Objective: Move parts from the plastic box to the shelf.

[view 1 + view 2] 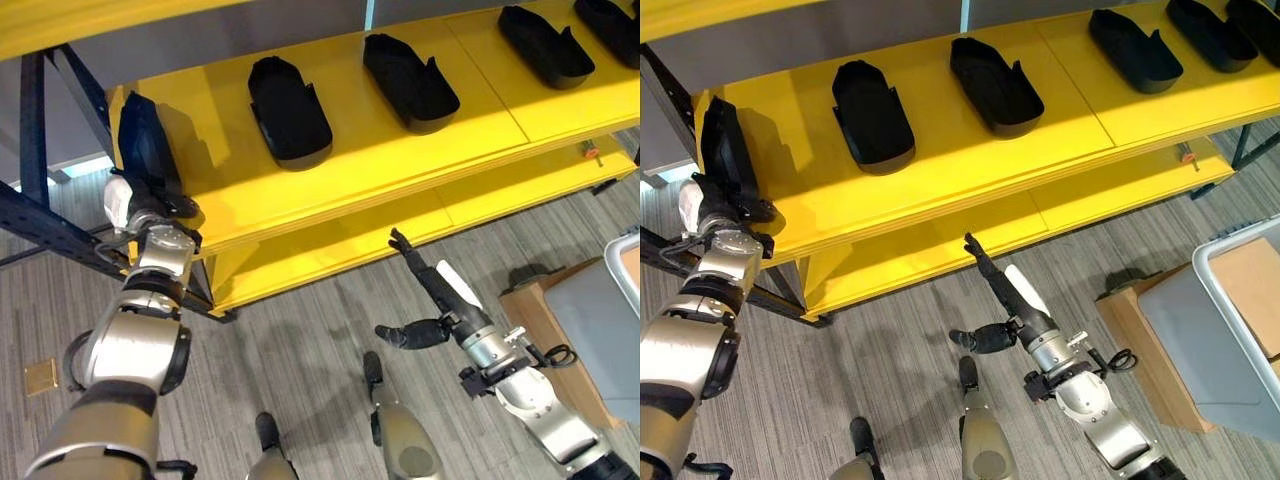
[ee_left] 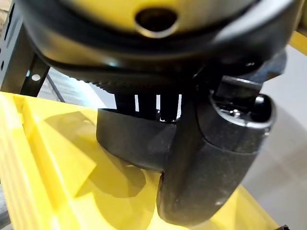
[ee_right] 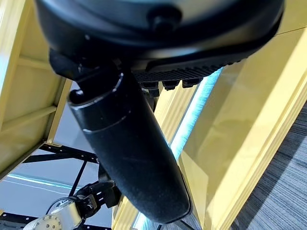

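Note:
A black tray-shaped part point(image 1: 145, 140) stands on its long side, tilted, at the left end of the yellow shelf point(image 1: 380, 150). My left hand point(image 1: 140, 205) is shut on its near end. The left wrist view has the part point(image 2: 129, 139) past the thumb point(image 2: 211, 158), over the yellow board. Several more black parts point(image 1: 288, 108) point(image 1: 408, 80) point(image 1: 545, 45) lie flat in a row along the shelf. My right hand point(image 1: 430, 285) hangs open and holds nothing, low in front of the shelf's lower board point(image 1: 1110, 200). The grey plastic box point(image 1: 1210, 330) is at the right.
The box rests on a brown wooden stand point(image 1: 1140, 340). Dark blue shelf posts point(image 1: 35, 110) rise at the left. A small orange thing point(image 1: 590, 152) lies on the lower board. A brass plate point(image 1: 40, 377) is set in the grey floor.

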### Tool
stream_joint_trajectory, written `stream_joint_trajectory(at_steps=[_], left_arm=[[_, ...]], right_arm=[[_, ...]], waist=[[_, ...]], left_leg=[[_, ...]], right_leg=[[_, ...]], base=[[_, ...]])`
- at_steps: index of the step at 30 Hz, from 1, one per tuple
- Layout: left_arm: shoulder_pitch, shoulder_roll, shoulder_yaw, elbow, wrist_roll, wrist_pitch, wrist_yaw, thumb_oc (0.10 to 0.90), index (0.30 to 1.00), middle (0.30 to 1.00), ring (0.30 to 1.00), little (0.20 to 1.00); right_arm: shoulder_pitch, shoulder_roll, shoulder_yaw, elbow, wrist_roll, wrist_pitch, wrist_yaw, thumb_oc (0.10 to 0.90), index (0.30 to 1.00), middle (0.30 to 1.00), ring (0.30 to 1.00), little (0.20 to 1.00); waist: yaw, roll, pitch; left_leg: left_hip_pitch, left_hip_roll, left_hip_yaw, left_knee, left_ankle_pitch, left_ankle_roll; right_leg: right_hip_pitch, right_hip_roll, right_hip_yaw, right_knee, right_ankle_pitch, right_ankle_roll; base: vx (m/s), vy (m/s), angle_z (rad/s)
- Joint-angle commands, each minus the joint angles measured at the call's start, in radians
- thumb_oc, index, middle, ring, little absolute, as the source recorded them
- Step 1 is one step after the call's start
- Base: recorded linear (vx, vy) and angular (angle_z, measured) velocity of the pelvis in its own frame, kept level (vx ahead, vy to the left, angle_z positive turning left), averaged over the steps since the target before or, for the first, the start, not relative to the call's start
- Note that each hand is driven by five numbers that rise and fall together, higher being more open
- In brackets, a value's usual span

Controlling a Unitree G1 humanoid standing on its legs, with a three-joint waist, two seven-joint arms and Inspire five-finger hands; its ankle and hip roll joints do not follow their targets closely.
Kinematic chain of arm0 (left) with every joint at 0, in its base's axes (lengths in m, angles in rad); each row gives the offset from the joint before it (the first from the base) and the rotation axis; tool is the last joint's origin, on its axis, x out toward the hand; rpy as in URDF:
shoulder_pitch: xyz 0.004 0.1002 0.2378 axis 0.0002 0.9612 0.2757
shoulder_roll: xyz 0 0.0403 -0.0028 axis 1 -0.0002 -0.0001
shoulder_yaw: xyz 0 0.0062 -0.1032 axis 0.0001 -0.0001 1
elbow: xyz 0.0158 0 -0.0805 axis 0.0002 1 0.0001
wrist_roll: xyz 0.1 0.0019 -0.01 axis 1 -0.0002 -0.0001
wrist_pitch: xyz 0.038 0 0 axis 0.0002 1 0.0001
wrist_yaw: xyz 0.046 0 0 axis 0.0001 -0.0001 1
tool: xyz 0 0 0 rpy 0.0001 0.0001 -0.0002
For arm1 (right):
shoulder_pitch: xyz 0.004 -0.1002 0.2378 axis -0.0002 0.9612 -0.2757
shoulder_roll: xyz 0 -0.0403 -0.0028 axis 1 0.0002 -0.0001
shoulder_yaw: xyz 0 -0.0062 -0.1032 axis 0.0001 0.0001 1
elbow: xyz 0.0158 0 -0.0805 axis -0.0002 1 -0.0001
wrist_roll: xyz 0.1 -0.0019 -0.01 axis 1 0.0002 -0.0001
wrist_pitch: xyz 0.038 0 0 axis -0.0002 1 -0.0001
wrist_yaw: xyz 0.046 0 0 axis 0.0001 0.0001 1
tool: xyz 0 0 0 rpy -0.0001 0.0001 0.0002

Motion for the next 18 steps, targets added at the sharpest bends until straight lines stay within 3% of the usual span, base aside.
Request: stream_joint_trajectory(at_steps=[1, 6, 13, 18], left_arm=[[-0.111, 0.058, 0.013, 0.065, -0.06, -0.046, 0.002, 0.9, 1.0, 1.0, 1.0, 1.0], [-0.154, 0.051, 0.072, 0.014, -0.281, -0.089, -0.012, 0.9, 1.0, 1.0, 1.0, 1.0], [-0.201, 0.053, 0.056, -0.044, -0.39, -0.127, -0.038, 0.9, 1.0, 1.0, 1.0, 1.0], [-0.235, 0.064, 0.016, -0.067, -0.375, -0.133, -0.042, 0.9, 1.0, 1.0, 1.0, 1.0]], right_arm=[[-0.026, -0.005, -0.09, -0.082, 0.046, -0.08, -0.02, 0.9, 1.0, 1.0, 1.0, 1.0], [-0.018, 0.013, -0.095, -0.065, 0.044, -0.071, -0.029, 0.9, 1.0, 1.0, 1.0, 1.0], [-0.02, 0.021, -0.117, -0.053, 0.023, -0.058, -0.046, 0.9, 1.0, 1.0, 1.0, 1.0], [-0.018, 0.021, -0.126, -0.051, 0.011, -0.055, -0.045, 0.9, 1.0, 1.0, 1.0, 1.0]], waist=[[-0.004, -0.028, -0.055], [0.001, -0.019, -0.06], [0.007, -0.009, -0.066], [0.011, -0.001, -0.073]], left_leg=[[-0.037, 0.048, -0.013, 0.13, -0.059, -0.005], [-0.036, 0.047, -0.019, 0.135, -0.063, -0.006], [-0.032, 0.046, -0.031, 0.138, -0.067, -0.004], [-0.022, 0.042, -0.033, 0.134, -0.068, -0.003]], right_leg=[[0.027, -0.121, 0.021, 0.134, -0.141, 0.101], [0.035, -0.123, 0.017, 0.132, -0.145, 0.102], [0.052, -0.126, 0.011, 0.133, -0.15, 0.1], [0.067, -0.128, 0.007, 0.127, -0.152, 0.1]], base=[[0.0, 0.0, 0.0], [0.01, 0.002, 0.0], [0.0, 0.0, 0.0], [0.0, 0.0, 0.0]])
